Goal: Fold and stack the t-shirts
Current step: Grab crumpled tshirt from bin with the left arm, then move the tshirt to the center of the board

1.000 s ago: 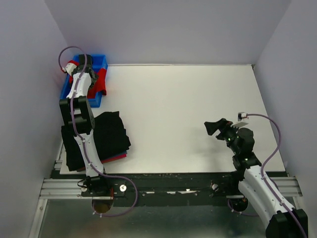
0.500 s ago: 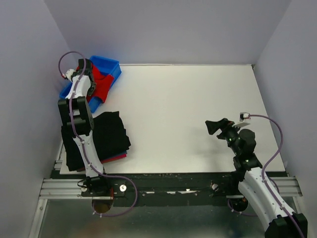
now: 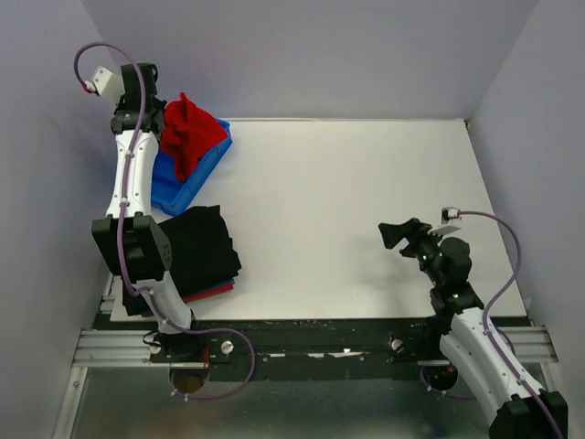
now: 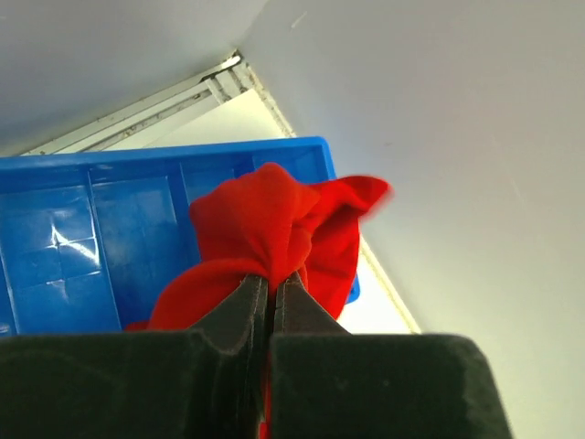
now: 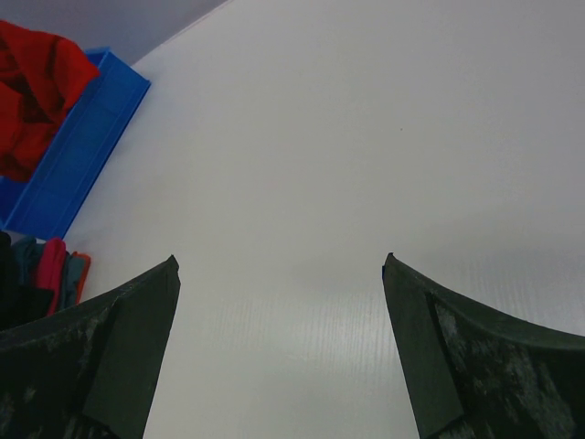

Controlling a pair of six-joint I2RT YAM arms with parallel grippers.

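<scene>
Above the blue bin (image 3: 197, 170), at the table's (image 3: 366, 183) far-left corner, the red t-shirt (image 4: 274, 229) hangs as a crumpled bunch from the left gripper (image 4: 271, 285). The jaws are clenched on a thin pinch of cloth at the top of the bunch. The loose folds droop toward the bin, and it cannot be told whether the lowest of them has cleared the rim. Just on the near side of the bin lie the folded shirts (image 3: 203, 247), black on top with a dark-red edge showing beneath. Well to the right of the bin, the right gripper (image 5: 281, 260) hovers over bare table with its jaws spread wide, grasping nothing. The shirt is judged to be light, limp and without stiffness: it will sag, swing and drape from any single point of hold, and it may catch on the bin's rim as it rises. It is neither fragile nor heavy, though a thin fold could slide out of a narrow pinch. A bunched hold of this kind serves for lifting only. For spreading, the better places to take hold are judged to be a shoulder seam or a hem corner, one in each gripper, so that the cloth can be drawn flat on the open table to the right of the bin.
</scene>
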